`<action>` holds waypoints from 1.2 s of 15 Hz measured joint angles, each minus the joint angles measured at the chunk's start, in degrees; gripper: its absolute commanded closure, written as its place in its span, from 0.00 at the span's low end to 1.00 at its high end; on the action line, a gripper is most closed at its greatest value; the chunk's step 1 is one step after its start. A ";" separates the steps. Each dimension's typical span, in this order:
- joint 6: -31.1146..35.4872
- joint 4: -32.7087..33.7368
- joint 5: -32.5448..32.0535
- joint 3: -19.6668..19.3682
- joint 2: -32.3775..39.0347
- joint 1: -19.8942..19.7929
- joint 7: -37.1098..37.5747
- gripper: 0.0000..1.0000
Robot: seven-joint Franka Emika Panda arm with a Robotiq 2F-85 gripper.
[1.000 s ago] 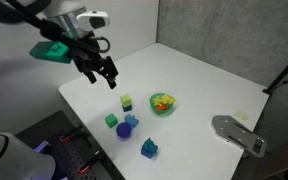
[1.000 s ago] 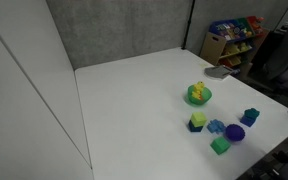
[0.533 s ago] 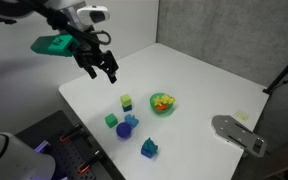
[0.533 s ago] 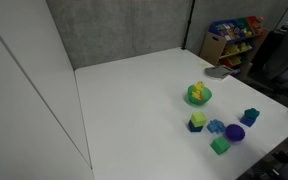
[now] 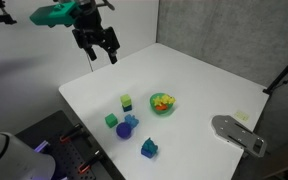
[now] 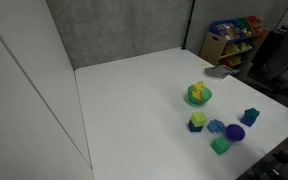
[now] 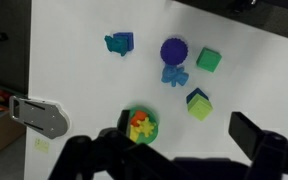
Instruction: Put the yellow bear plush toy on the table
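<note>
The yellow bear plush toy (image 5: pixel 165 101) lies in a small green bowl (image 5: pixel 170 109) with an orange-red item, on the white table (image 5: pixel 204 80). It also shows in the other exterior view (image 6: pixel 197 91) and the wrist view (image 7: pixel 144 128). My gripper (image 5: pixel 102 50) hangs open and empty high above the table's far-left part, well away from the bowl. In the wrist view the gripper (image 7: pixel 184 135) has its jaws wide apart, with the bowl (image 7: pixel 154 118) by one finger. The arm is out of sight in the exterior view facing the shelf.
Near the bowl stand a yellow-green cube on a dark blue one (image 5: pixel 127 101), a green cube (image 5: pixel 111 120), a purple ball (image 5: pixel 125 130) and a blue toy (image 5: pixel 149 148). A grey device (image 5: pixel 236 134) lies at a table edge.
My gripper has risen and moved away from the toys toward the table's far corner, staying open. The toys and the bowl have not moved.
</note>
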 measured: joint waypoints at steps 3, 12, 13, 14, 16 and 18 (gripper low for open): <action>-2.76 5.53 1.16 0.06 4.47 0.10 0.85 0.00; 1.49 17.42 9.94 -1.43 23.63 0.17 0.40 0.00; 3.27 18.05 11.07 -1.74 25.58 0.16 0.07 0.00; 4.91 18.62 12.03 -1.95 27.43 0.15 -0.37 0.00; 8.93 19.10 13.78 -2.04 30.89 0.15 -0.99 0.00; 13.52 19.12 15.28 -1.93 34.05 0.16 -1.06 0.00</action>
